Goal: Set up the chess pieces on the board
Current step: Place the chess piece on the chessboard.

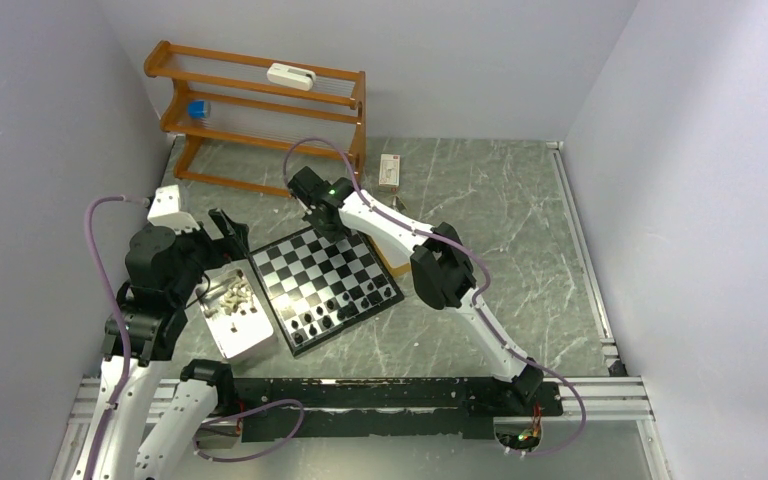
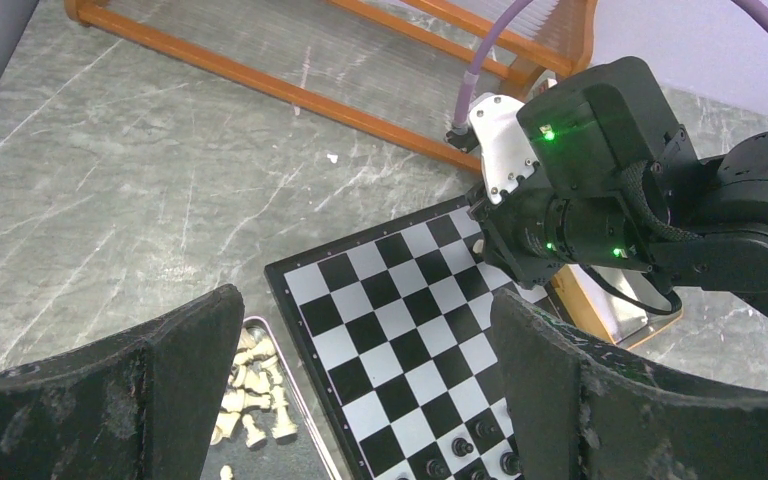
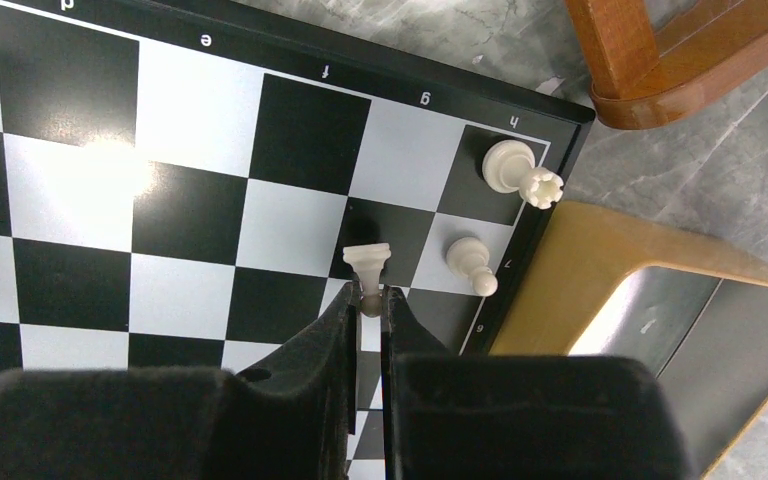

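Note:
The chessboard [image 1: 328, 287] lies mid-table, also in the left wrist view [image 2: 410, 330] and the right wrist view [image 3: 190, 210]. Black pieces [image 1: 345, 308] stand along its near rows. My right gripper [image 3: 366, 300] is shut on a cream-white pawn [image 3: 367, 266], held by its head over the board's far corner. A white rook [image 3: 520, 172] and a white pawn [image 3: 468, 263] stand on the corner squares. My left gripper [image 2: 365, 400] is open and empty, hovering between the board's left edge and a tray of white pieces [image 2: 250, 395].
A metal tray [image 1: 250, 335] with loose white pieces [image 1: 233, 296] sits left of the board. A wooden rack [image 1: 260, 115] stands at the back left. A second tray with a tan rim [image 3: 600, 290] lies by the board's far corner. A small box [image 1: 390, 171] sits behind.

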### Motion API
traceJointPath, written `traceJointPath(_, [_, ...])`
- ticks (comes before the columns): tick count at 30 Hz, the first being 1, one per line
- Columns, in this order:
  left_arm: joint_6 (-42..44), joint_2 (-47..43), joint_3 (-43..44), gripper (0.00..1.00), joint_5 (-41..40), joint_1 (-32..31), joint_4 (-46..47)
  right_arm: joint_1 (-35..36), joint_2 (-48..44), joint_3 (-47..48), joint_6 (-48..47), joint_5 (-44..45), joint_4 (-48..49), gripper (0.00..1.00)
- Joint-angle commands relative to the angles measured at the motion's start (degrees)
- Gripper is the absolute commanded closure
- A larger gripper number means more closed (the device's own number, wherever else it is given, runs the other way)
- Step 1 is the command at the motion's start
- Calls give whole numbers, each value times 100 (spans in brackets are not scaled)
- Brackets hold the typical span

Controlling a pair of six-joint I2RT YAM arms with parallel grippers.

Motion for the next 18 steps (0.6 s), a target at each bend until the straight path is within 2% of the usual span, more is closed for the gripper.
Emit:
traceJointPath(1, [46, -56, 62, 2, -65, -37, -24, -4, 90, 258, -24, 78, -154, 88])
traceJointPath(9, [37, -80, 56, 2, -59, -37, -24, -4, 41, 395, -87, 17, -460, 90])
traceJointPath(18, [37, -80, 56, 2, -63, -37, -16, -7, 111, 436, -60, 13, -545, 85])
